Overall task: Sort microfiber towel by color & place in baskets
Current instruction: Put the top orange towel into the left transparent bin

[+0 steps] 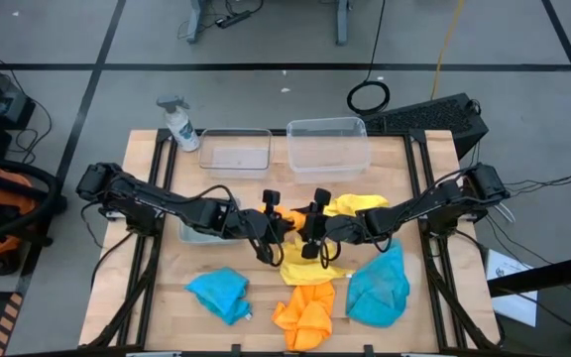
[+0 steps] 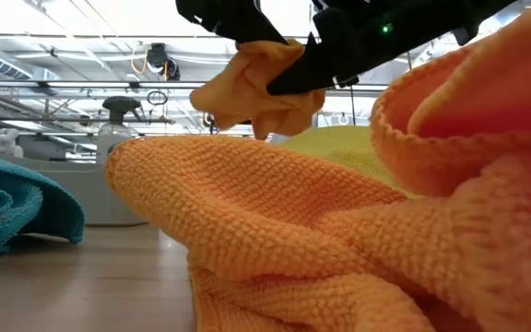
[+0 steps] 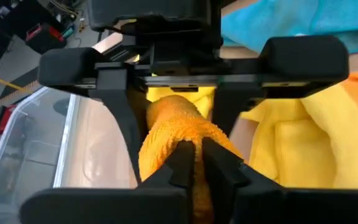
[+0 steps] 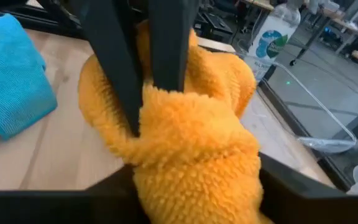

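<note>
a wooden table [image 1: 167,288] stands on a grey floor marked with dark lines. nearest the front edge lie three towels: a blue one [image 1: 220,294] on the left, an orange one [image 1: 304,311] in the middle and a second blue one [image 1: 379,288] on the right. just beyond the orange one a yellow towel [image 1: 303,270] lies under the grippers, with another yellow towel [image 1: 359,205] a little farther back, to the right. above the middle of the table the two arms meet over a second orange towel [image 2: 256,90], which hangs clear of the table. the left gripper [image 3: 192,158] has its fingers pinched narrow on this towel. the right gripper [image 1: 312,230] sits right against the same bunched cloth, its fingers set either side of it, but i cannot tell whether they grip it. one basket [image 1: 192,232] sits under the left arm. at the far edge stand two more baskets, left [image 1: 234,150] and right [image 1: 327,145], with a white spray bottle [image 1: 178,125] at the far left corner.
</note>
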